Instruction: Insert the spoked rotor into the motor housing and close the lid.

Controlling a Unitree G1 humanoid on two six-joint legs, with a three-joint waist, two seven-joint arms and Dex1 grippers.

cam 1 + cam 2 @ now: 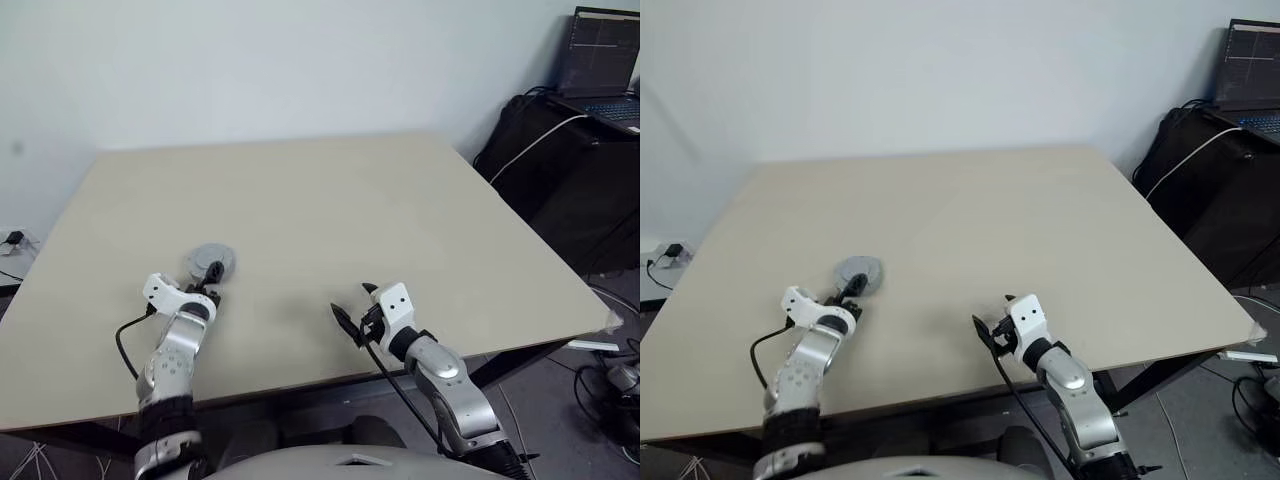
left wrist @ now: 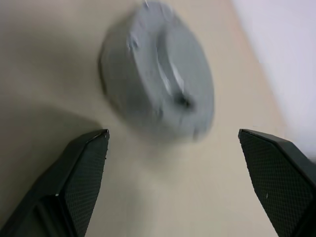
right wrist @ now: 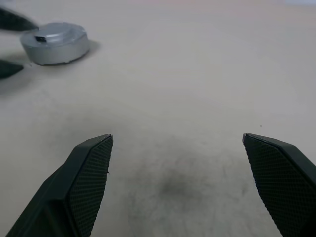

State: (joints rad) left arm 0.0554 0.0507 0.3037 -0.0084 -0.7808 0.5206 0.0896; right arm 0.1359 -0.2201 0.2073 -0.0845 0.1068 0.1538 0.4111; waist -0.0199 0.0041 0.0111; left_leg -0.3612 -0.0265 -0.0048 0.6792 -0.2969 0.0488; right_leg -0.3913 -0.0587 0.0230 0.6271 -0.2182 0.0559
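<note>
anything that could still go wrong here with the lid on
The closed motor housing lies free on the table, and the open left gripper sits right beside it, fingers just short of it; a careless move could nudge it. In the right wrist view the lid looks seated, but whether it is fully flush cannot be told. The right gripper is open well apart from it, little risk there.

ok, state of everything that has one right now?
lid: closed on the motor housing, flat on the table, nothing holding it
left pincer: open, empty, just short of the lid
right pincer: open, empty, over bare table
laptop: open, screen lit
</note>
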